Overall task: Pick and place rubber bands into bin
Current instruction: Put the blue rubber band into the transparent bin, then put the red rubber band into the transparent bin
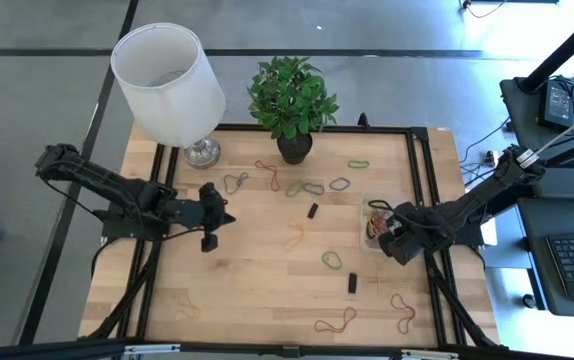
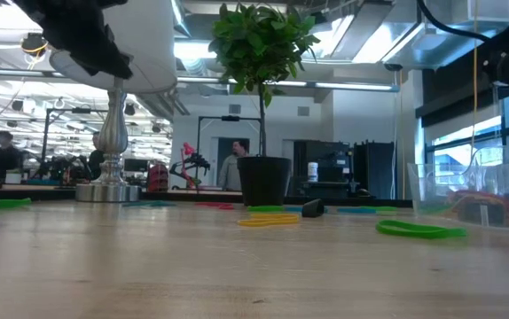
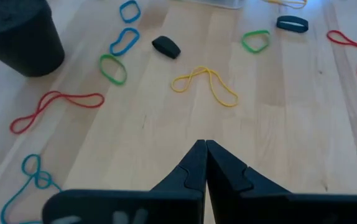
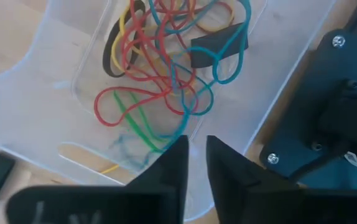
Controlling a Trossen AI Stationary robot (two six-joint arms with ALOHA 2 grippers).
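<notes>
The bin point(image 1: 375, 222), a clear shallow tray, sits near the table's right edge and holds a tangle of rubber bands point(image 4: 166, 68) in red, blue, yellow and green. My right gripper point(image 4: 196, 148) hangs over the bin's near end point(image 4: 35, 118), pointing down. Its fingers stand a little apart with nothing between them. More rubber bands lie flat on the wood: a yellow one point(image 3: 203, 84), a green one point(image 3: 112, 68), a red one point(image 3: 54, 106). My left gripper point(image 3: 204, 144) hovers shut over the table's left part point(image 1: 225, 215), short of the yellow band.
A white lamp point(image 1: 172, 85) and a potted plant point(image 1: 294, 148) stand at the far edge. Small black blocks point(image 1: 313, 211) point(image 1: 352, 283) lie among the bands, and one point(image 4: 219, 43) lies in the bin. More bands lie near the front edge point(image 1: 335, 320).
</notes>
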